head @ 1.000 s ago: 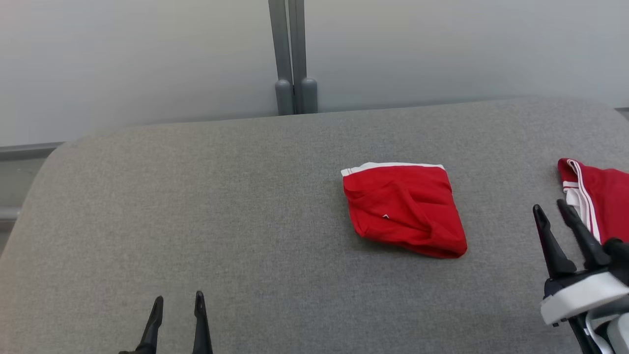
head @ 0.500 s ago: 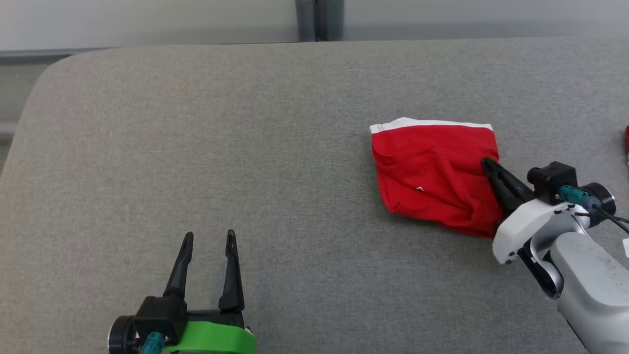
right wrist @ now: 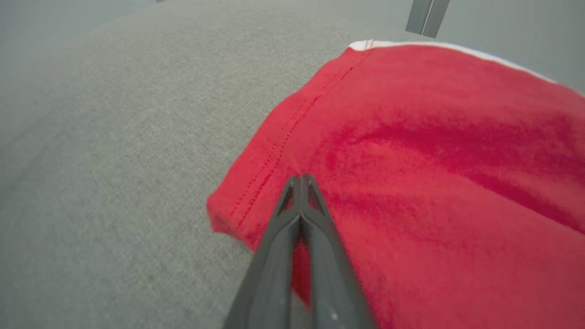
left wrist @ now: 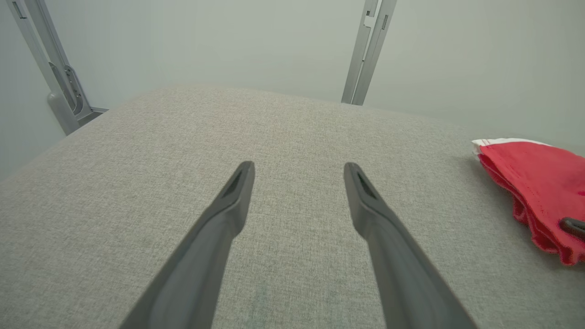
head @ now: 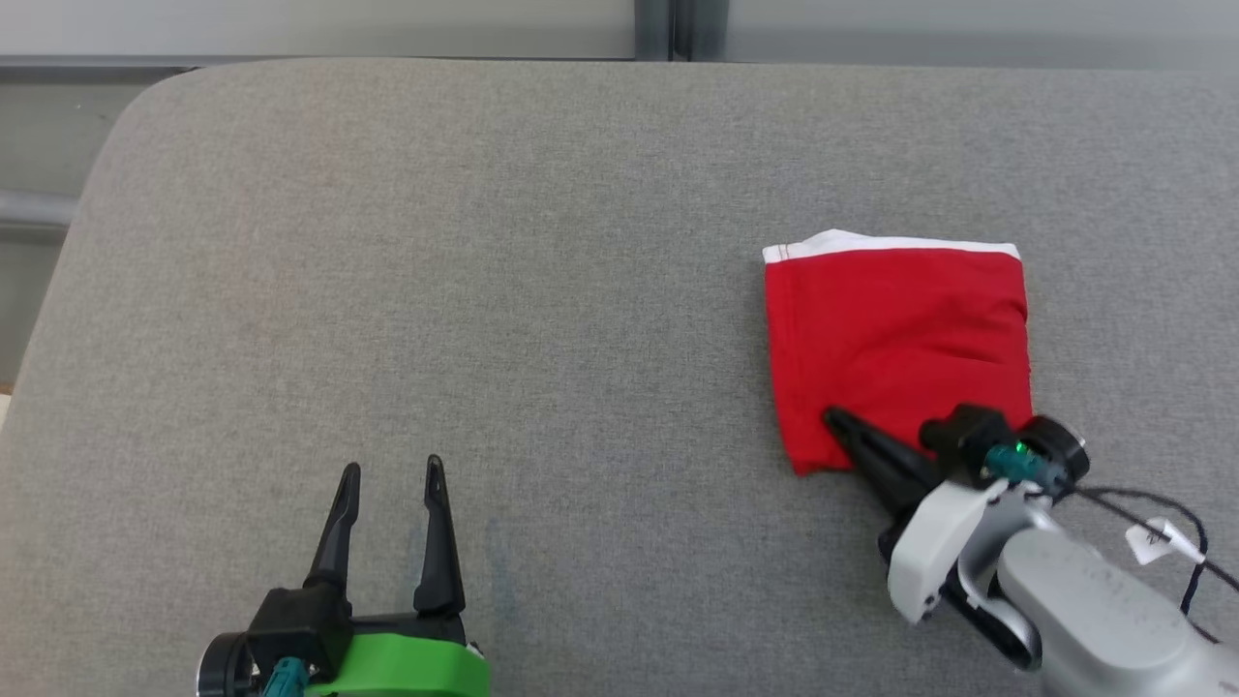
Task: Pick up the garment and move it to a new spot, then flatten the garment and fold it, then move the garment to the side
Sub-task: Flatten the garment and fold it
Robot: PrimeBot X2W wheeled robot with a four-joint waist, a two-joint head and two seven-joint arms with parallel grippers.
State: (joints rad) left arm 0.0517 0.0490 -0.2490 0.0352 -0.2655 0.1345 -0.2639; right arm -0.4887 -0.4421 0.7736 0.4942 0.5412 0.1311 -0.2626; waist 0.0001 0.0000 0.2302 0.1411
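The garment (head: 895,329) is a folded red cloth with a white band along its far edge, lying flat on the right half of the grey table (head: 484,290). My right gripper (head: 834,419) is shut, its joined fingertips resting on top of the cloth's near left corner, with no fabric pinched between them. The right wrist view shows those tips (right wrist: 300,178) pressed together on the red garment (right wrist: 434,160) beside a stitched hem. Low and to the left my left gripper (head: 390,471) stands open and empty over bare table. In the left wrist view, the left gripper (left wrist: 297,167) has the garment (left wrist: 534,183) far to its right.
The padded table has a rounded far left corner (head: 145,87), with floor beyond it. A metal post (head: 668,24) stands behind the far edge. A black cable with a white tag (head: 1157,542) trails from my right wrist.
The head camera has tilted down. My right gripper went from open beside a second red cloth to shut, then shifted from the garment's right edge to its near left corner. The garment lies flatter.
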